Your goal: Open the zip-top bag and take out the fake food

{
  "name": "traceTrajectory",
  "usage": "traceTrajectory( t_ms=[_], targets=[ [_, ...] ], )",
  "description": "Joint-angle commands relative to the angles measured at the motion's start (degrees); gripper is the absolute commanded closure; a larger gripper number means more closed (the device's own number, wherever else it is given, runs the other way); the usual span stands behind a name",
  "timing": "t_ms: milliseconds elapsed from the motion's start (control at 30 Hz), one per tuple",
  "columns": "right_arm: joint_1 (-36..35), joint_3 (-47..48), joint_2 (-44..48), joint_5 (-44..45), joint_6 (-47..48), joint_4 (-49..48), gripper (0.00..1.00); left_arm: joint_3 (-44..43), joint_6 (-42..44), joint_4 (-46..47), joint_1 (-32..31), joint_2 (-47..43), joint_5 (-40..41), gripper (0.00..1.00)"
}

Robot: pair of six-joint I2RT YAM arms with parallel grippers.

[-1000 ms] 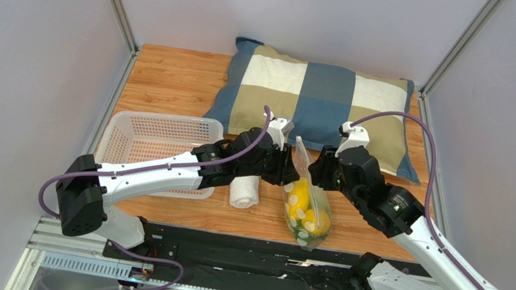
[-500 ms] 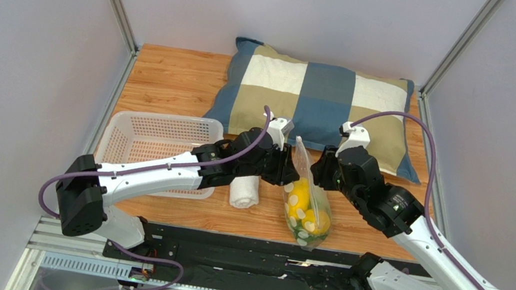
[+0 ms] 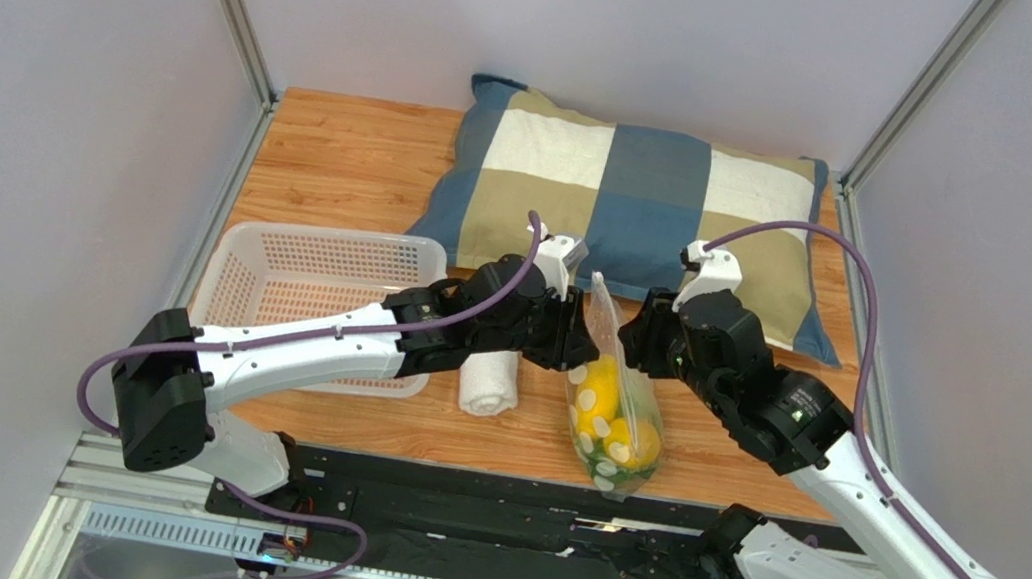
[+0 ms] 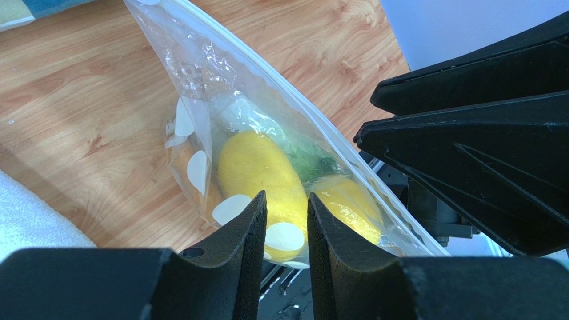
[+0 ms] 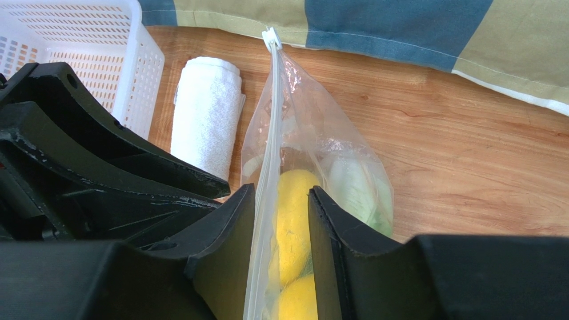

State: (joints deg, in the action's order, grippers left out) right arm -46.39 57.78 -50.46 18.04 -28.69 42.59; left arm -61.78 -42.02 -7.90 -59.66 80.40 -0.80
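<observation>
Zip-top bag (image 3: 618, 395) stands edge-on between the two grippers, bottom resting on the tabletop (image 3: 341, 174), seal edge uppermost.

Right gripper (image 5: 280, 193): fingers drawn nearly together with the white zip strip running straight through the slot, but it is not yet pinching the seal edge. The slider tab sits at the far end of the strip, ahead of the fingertips.

Left gripper (image 4: 287, 200): fingers likewise close, with only a narrow slot. Dotted film fills that slot, but only beyond the fingers, which hold nothing.

Fake food is all inside the bag, below both sets of fingertips: a yellow lemon (image 4: 257, 170) just beyond the left gripper, a second lemon beside it, and the green-and-white cabbage (image 5: 354, 187) behind.

Judgement: opposed grips on either face would suit pulling the walls apart to split the seal. The seal reads as unopened and no food is out, so the task is at an early stage.

Rolled towel (image 3: 490, 382) lies just outside the left gripper, with the basket (image 3: 311, 284) further that way. The pillow (image 3: 641, 201) lies beyond both.
</observation>
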Motion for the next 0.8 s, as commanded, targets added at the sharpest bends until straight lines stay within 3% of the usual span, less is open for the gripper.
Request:
traceTrajectory(
  t_ms=[0, 500, 633, 767],
  targets=[
    [-0.19, 0.85, 0.18, -0.46, 0.21, -2.24, 0.61, -0.36, 0.97, 0.87, -0.46, -1.03, 0.09, 0.66],
    [-0.19, -2.06, -0.08, -0.64, 0.21, -2.69, 0.66, -0.19, 1.06, 0.87, -0.46, -1.21, -0.08, 0.66],
    [-0.19, -1.62, -0.43, 0.33, 1.35, -1.37, 0.77, -0.19, 1.41, 0.61, -0.46, -1.47, 0.01, 0.66],
    [-0.19, -2.14, -1.13, -2.04, 3.72, -0.84, 0.75, -0.88, 2.20, 0.43, -0.46, -1.13, -0.87, 0.63]
  ],
)
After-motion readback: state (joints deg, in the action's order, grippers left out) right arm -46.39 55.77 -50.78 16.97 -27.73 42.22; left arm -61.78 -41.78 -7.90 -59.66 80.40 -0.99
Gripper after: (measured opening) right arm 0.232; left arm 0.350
